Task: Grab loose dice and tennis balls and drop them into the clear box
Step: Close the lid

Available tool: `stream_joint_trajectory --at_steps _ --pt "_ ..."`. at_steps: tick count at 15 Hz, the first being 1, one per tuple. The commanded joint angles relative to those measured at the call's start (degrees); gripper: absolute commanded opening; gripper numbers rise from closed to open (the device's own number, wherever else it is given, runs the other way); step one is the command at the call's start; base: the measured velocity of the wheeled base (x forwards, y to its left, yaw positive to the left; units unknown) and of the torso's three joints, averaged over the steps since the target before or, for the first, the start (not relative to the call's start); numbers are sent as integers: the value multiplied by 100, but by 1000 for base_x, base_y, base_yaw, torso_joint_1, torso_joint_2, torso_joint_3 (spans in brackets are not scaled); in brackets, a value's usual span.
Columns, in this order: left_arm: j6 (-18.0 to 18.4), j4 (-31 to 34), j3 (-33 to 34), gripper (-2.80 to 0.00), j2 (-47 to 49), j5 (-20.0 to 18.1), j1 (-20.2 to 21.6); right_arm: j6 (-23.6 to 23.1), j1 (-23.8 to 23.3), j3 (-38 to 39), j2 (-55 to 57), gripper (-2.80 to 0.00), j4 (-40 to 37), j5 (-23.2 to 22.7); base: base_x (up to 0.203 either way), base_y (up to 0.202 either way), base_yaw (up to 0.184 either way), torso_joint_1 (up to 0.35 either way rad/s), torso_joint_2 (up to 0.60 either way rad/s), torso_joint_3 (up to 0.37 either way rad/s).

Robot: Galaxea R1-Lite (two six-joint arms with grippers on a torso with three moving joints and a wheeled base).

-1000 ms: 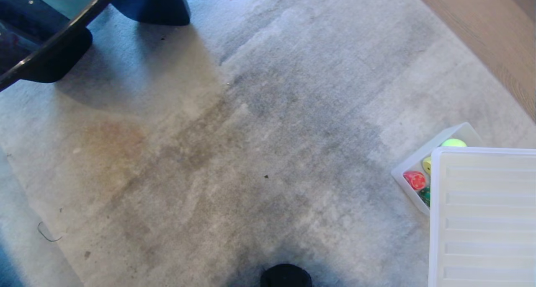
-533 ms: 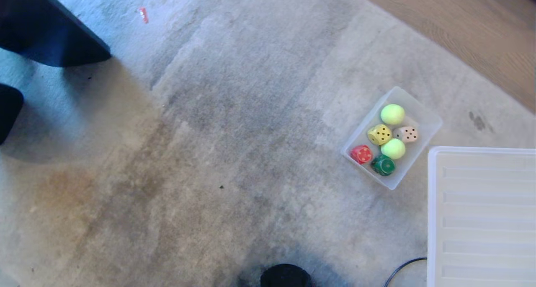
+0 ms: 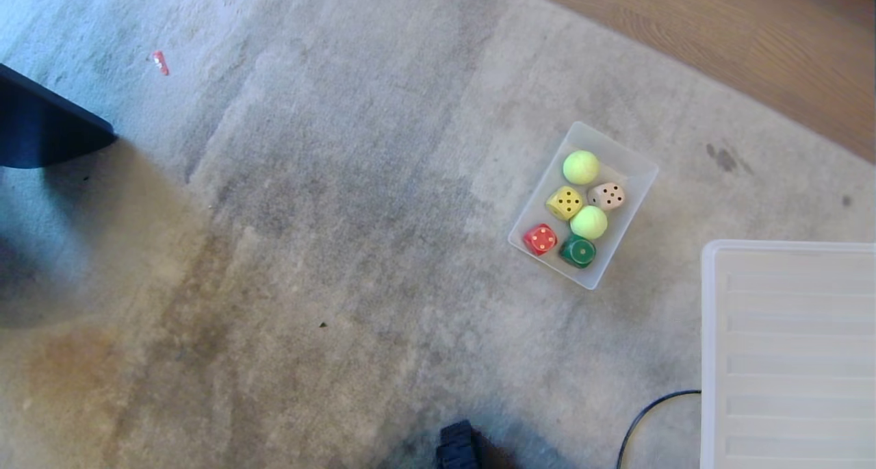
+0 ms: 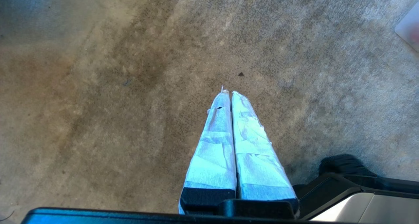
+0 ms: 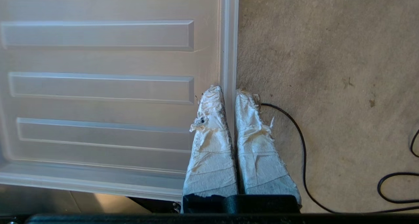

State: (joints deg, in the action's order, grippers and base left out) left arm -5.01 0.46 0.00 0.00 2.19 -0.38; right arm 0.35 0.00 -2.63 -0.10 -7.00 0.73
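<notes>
Head view: the clear box (image 3: 640, 171) sits askew on the grey carpet (image 3: 342, 216), right of centre, holding all four dice (image 3: 565, 203) and both tennis balls (image 3: 581, 167). Wide bare carpet lies to its left. A ribbed tray (image 3: 787, 352) fills the near right corner, apart from the box; a black cable (image 3: 647, 411) curls by its edge. Wood floor (image 3: 718, 37) borders the carpet at the far right — dark furniture (image 3: 41, 130) intrudes at the left edge. The left gripper (image 4: 230, 92) hangs over carpet, fingers pressed together; the right gripper (image 5: 226, 90) is closed on the tray's rim.
</notes>
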Motion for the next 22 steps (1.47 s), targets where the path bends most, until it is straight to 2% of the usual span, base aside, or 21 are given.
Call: stream_joint_trajectory --at_steps 1,5,7,9,10,12,15,18,22 --pt "-9 -2 0 -280 0 0 3 -18 0 0 1 -280 -3 -3 0 0 0 0 0 0" --pt "-26 -11 0 -280 0 9 3 21 -18 -49 5 -280 -9 60 0 0 0 0 0 0" --pt "-26 -11 0 -280 0 9 3 98 -39 -341 349 -280 -10 143 0 0 0 0 0 0" --pt "-26 -11 0 -280 0 9 3 539 -53 -816 1456 -280 171 276 0 0 0 0 0 0" --pt "-26 -11 0 -280 0 9 3 837 -61 -1049 2348 -280 466 345 0 0 0 0 0 0" --pt "-26 -11 0 -280 0 9 3 1262 -74 -1320 3934 -280 1418 449 0 0 0 0 0 0" --pt "-26 -11 0 -280 0 9 3 1791 -68 -1664 6503 -280 3578 708 0 0 0 0 0 0" --pt "-26 -11 0 -280 0 9 3 2502 233 -2145 8534 -280 5432 1071 0 0 0 0 0 0" --pt "-26 -11 0 -280 0 9 3 3110 982 -3474 10241 -280 6562 1400 0 0 0 0 0 0"
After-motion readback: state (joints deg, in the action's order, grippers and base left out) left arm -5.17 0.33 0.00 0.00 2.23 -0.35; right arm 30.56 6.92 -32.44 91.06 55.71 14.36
